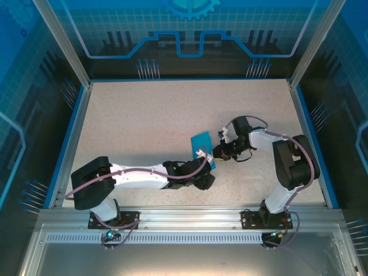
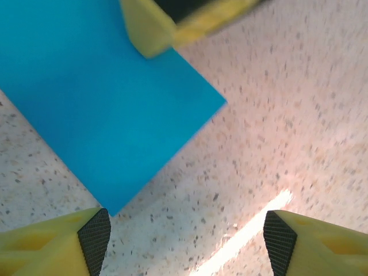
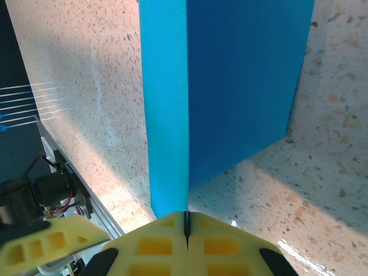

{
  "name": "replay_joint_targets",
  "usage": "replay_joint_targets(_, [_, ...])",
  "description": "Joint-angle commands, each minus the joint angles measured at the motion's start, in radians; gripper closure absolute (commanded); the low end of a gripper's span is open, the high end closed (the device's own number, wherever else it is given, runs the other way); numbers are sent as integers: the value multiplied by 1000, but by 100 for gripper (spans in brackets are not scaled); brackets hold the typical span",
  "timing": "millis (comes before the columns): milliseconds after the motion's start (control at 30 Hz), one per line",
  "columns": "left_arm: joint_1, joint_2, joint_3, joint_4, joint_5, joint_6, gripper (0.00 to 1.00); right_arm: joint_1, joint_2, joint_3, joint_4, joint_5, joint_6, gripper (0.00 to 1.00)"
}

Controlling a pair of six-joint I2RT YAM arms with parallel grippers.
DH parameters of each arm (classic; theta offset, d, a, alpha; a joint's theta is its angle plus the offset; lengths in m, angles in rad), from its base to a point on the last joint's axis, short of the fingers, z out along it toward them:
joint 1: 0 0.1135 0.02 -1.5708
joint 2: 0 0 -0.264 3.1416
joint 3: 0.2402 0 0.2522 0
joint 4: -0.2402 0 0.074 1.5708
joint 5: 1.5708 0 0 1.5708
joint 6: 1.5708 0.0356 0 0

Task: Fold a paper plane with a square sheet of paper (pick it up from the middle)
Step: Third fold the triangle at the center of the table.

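Observation:
The bright blue square sheet of paper (image 1: 201,144) lies mid-table, bent along one straight crease. In the right wrist view the sheet (image 3: 230,75) rises from my right gripper (image 3: 186,221) as a lighter and a darker face meeting at the crease. That gripper (image 1: 219,152) is shut on the paper's edge. My left gripper (image 1: 208,171) hovers open just below the sheet's near corner. In the left wrist view the sheet (image 2: 98,109) fills the upper left. My left gripper (image 2: 187,238) has only bare table between its fingers. The paper plane is out of view.
The speckled beige table (image 1: 144,115) is bordered by a blue rim and metal posts. A yellow finger of the right gripper (image 2: 152,29) pokes into the top of the left wrist view, on the paper. The two grippers are close together.

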Motion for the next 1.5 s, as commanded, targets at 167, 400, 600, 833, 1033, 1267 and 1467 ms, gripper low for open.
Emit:
replay_joint_targets(167, [-15,133,115,-74,-136,107,22,16,-29,33,-44,-16,9,94])
replay_joint_targets(400, [-19,232,217,-99,-216,143,22,16,-20,36,-44,-23,10,93])
replay_joint_targets(600, [-19,218,213,-97,-250,136,32,16,-14,39,-54,-8,2,92])
replay_joint_targets(833, [-19,164,173,-65,-258,121,64,17,2,49,-54,2,2,91])
replay_joint_targets(1033, [-14,145,155,-56,-271,106,85,16,7,54,-63,9,-2,91])
replay_joint_targets(1267, [-4,137,141,-46,-247,89,100,16,8,50,-61,5,-3,89])
replay_joint_targets(1467, [35,108,96,8,-135,76,100,16,-6,45,-73,11,-13,79])
